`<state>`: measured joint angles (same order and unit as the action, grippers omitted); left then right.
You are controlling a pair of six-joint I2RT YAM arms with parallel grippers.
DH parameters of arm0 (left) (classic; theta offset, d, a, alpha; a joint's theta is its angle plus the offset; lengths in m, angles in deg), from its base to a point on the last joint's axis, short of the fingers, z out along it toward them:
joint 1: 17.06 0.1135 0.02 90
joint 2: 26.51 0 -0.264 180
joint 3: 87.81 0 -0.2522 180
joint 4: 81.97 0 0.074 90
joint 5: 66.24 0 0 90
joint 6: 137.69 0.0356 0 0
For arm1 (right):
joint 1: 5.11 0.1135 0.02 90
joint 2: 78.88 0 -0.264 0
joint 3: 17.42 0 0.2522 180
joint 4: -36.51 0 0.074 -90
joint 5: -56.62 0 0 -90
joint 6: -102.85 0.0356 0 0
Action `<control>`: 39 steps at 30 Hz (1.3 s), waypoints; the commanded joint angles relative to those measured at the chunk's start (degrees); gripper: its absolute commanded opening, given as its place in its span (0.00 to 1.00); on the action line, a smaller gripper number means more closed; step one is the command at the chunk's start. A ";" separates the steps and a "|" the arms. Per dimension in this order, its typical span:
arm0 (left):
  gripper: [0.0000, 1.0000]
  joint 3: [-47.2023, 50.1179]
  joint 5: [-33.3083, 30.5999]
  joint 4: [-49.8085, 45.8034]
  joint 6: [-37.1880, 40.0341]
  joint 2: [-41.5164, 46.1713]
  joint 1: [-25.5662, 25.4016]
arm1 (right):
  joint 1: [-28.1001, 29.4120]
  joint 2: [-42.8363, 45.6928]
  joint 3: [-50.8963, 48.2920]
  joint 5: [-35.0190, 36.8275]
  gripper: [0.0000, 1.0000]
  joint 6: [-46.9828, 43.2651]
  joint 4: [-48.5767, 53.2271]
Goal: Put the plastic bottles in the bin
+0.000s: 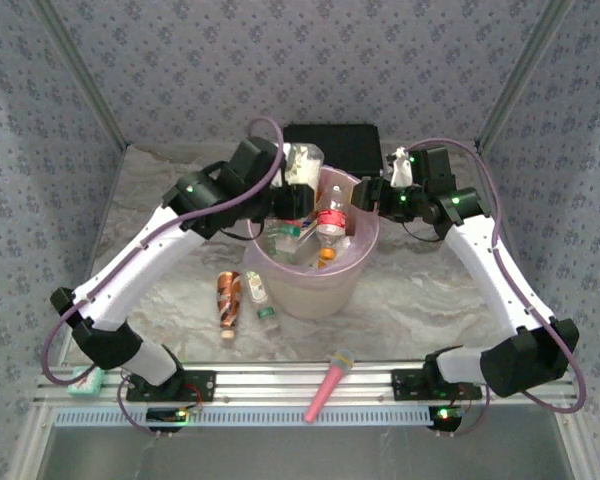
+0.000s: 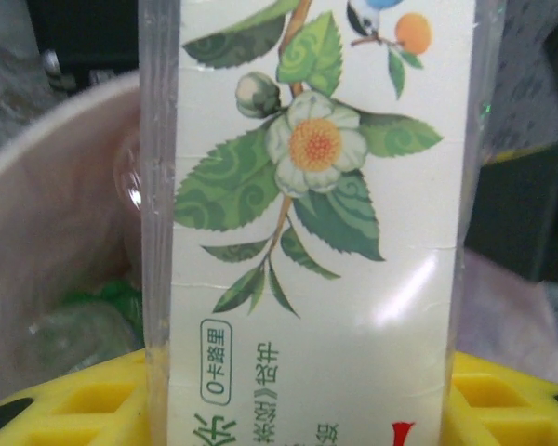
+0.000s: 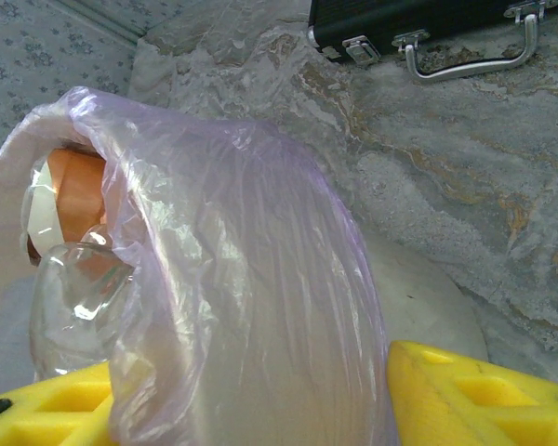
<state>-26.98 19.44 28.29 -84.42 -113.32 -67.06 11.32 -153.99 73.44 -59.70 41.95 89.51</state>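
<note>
The left hand (image 2: 298, 413) is clamped round a clear plastic bottle with a cream label printed with a white flower and green leaves (image 2: 316, 232), and it hangs right over the round cream-coloured bin lined with a translucent pink plastic bag (image 1: 315, 290). The right hand (image 3: 251, 400) is part open at the bin's rim, bag film loose between its yellow fingers (image 3: 474, 390). That bottle looks light, thin-walled and slick on the label, so I'd judge a gentle mid-body grip safest. On the marbled grey surface (image 1: 430, 290), just left of the bin, lie a brown bottle with a spiral-striped label (image 1: 228, 297) and a small clear bottle (image 1: 262, 300), both round and likely to roll, so take them across the middle. The held bottle's cap and base are cut off, I can't tell whether it is empty, and the bottles inside the bin blur behind the bag.
</note>
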 commanded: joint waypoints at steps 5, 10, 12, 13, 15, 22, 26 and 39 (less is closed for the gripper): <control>0.34 7.97 -0.54 0.18 -4.10 5.60 -2.88 | -0.17 -0.34 1.38 0.04 0.62 -1.16 1.01; 0.69 6.39 -1.73 1.39 -0.82 6.82 -2.92 | -0.11 -0.56 1.17 -0.47 0.62 -0.89 0.66; 0.77 4.02 -3.31 1.87 1.21 6.85 -2.91 | -0.08 -0.47 1.15 -0.34 0.62 -0.80 0.64; 0.79 2.62 -4.48 1.85 2.49 6.72 -2.93 | -0.01 -0.35 1.12 -0.33 0.62 -0.78 0.70; 0.83 0.44 -6.27 1.85 4.91 6.12 -2.87 | -0.04 -0.21 1.17 -0.25 0.62 -0.71 0.77; 0.66 -1.39 -9.34 3.63 8.77 2.75 -1.59 | 0.08 0.07 0.93 -0.26 0.62 -0.74 0.92; 0.52 -0.86 -8.00 3.78 8.55 0.08 -1.64 | 0.04 -0.03 0.90 -0.27 0.62 -0.80 0.83; 0.33 18.04 -5.78 8.35 -0.71 6.26 -2.59 | -0.12 -0.01 0.38 -0.35 0.62 -0.80 0.39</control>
<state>-14.26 10.81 42.89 -81.93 -108.16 -68.54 11.28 -154.21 73.44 -59.72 41.93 89.49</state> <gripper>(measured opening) 0.337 0.616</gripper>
